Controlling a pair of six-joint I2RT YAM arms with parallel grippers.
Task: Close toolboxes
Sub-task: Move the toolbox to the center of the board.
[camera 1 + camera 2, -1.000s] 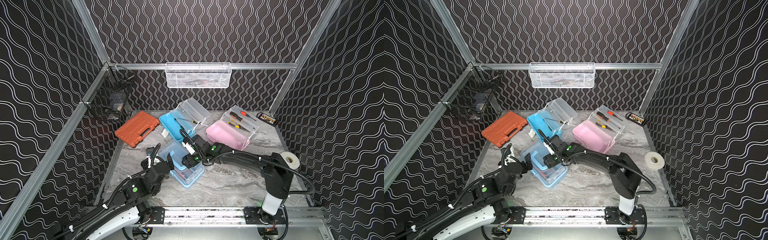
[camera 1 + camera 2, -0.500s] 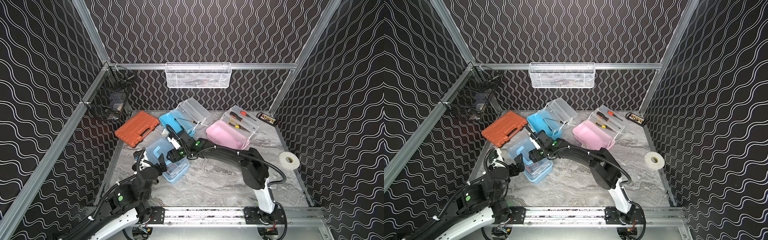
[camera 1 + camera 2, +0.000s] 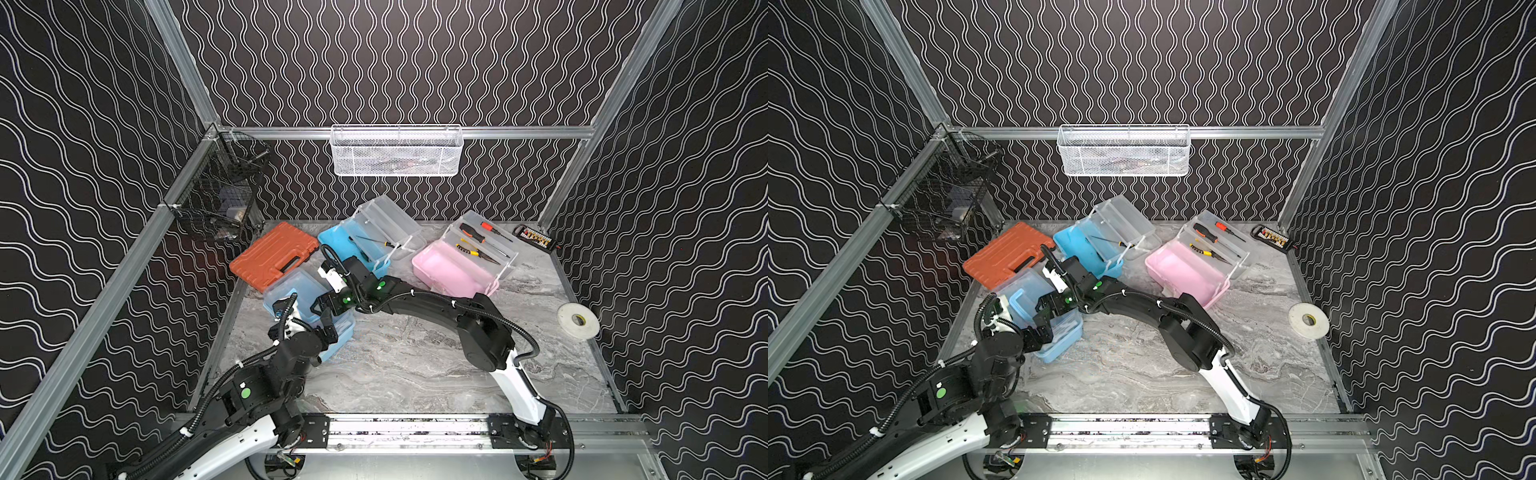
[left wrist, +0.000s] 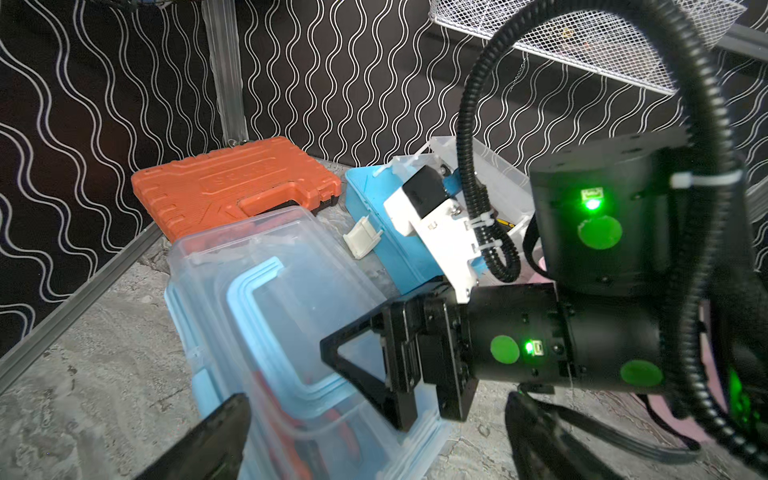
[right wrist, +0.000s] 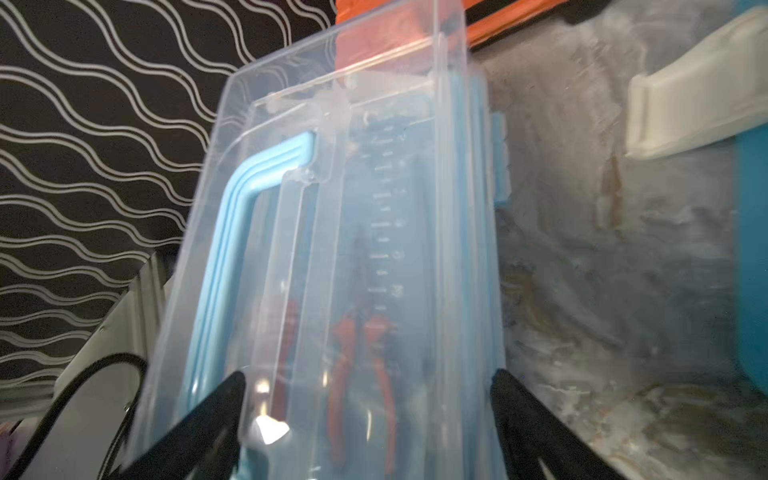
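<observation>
Three toolboxes show in both top views. The near light blue toolbox lies at the front left with its clear lid down; orange-handled pliers show through it. My right gripper is open, its fingers straddling that lid. My left gripper is open at the box's near corner. Behind, the blue toolbox and the pink toolbox stand with lids swung back.
A ribbed orange case lies just behind the near toolbox, by the left rail. Screwdrivers lie in the pink box's lid. A tape roll sits far right, a bit set back right. Wire baskets hang on the walls.
The near light blue toolbox has slid left and back, toward the orange case, with my right gripper over it. The right jaws have spread wider. The left gripper stays open beside the box.
</observation>
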